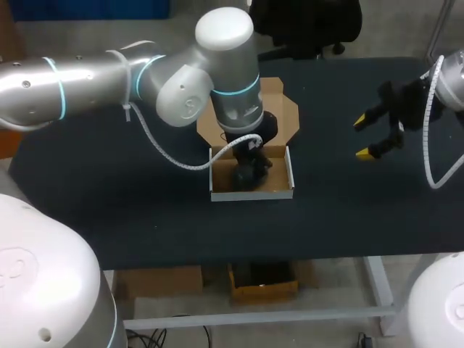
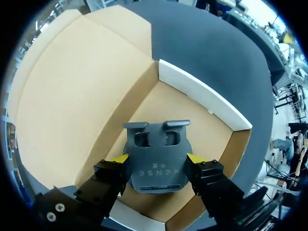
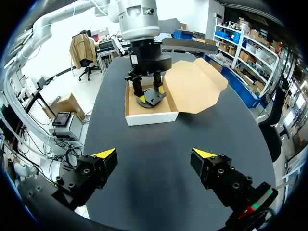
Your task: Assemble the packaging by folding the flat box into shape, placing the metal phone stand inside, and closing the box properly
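Between the clamped jaws of the left gripper (image 2: 157,159), the dark grey metal phone stand (image 2: 156,153) rests in the brown cardboard box (image 2: 202,94); the right gripper (image 3: 154,154) gapes, well apart.

**Soft overhead light on a dark table**

The black table (image 1: 145,210) soaks up light; the white rim of the box (image 1: 250,194) is the brightest thing on it. The left arm (image 1: 109,80) above the box carries soft pale highlights and shades the box's floor. Close in, the lid (image 2: 72,96) behind the box is evenly lit, and the grey stand (image 2: 156,161) inside looks matt.
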Motion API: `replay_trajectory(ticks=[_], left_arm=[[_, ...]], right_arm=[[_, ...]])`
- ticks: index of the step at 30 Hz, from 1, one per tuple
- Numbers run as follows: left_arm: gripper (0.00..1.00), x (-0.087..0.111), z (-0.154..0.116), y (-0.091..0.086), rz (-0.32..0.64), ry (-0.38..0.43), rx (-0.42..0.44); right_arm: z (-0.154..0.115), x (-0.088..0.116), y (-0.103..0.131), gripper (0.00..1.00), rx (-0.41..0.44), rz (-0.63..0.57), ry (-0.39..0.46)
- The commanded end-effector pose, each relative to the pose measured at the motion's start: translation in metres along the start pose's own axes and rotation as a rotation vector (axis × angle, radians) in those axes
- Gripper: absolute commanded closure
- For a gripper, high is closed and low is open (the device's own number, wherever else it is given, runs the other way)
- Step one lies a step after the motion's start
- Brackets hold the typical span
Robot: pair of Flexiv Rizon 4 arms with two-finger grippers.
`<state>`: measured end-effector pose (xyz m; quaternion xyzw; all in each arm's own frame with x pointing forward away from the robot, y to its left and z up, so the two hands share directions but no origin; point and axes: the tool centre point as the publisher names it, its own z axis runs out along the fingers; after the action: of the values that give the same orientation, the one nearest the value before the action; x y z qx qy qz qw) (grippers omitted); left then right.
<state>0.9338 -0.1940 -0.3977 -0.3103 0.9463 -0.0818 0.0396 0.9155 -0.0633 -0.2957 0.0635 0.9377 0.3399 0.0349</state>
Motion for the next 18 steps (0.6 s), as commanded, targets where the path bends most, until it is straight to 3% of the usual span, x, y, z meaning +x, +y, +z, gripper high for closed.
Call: replay_trajectory(ticks=[1, 3, 4, 5, 18], left_arm=[[1.0, -0.001, 0.004, -0.005, -0.003, -0.003, -0.013], [0.51, -0.001, 0.005, -0.005, -0.007, -0.004, -0.016], [0.07, -0.001, 0.005, -0.005, -0.008, -0.003, -0.017], [0.0, -0.001, 0.005, -0.005, -0.01, -0.004, -0.018], [0.0, 0.006, -0.007, 0.0, -0.077, -0.038, 0.004]], right_arm=[[-0.002, 0.0, -0.001, 0.0, -0.007, -0.002, 0.006], [-0.002, 0.0, -0.001, 0.0, -0.007, -0.002, 0.006], [-0.002, 0.0, -0.001, 0.0, -0.007, -0.002, 0.006], [-0.002, 0.0, -0.001, 0.0, -0.007, -0.002, 0.006], [-0.002, 0.0, -0.001, 0.0, -0.007, -0.002, 0.006]])
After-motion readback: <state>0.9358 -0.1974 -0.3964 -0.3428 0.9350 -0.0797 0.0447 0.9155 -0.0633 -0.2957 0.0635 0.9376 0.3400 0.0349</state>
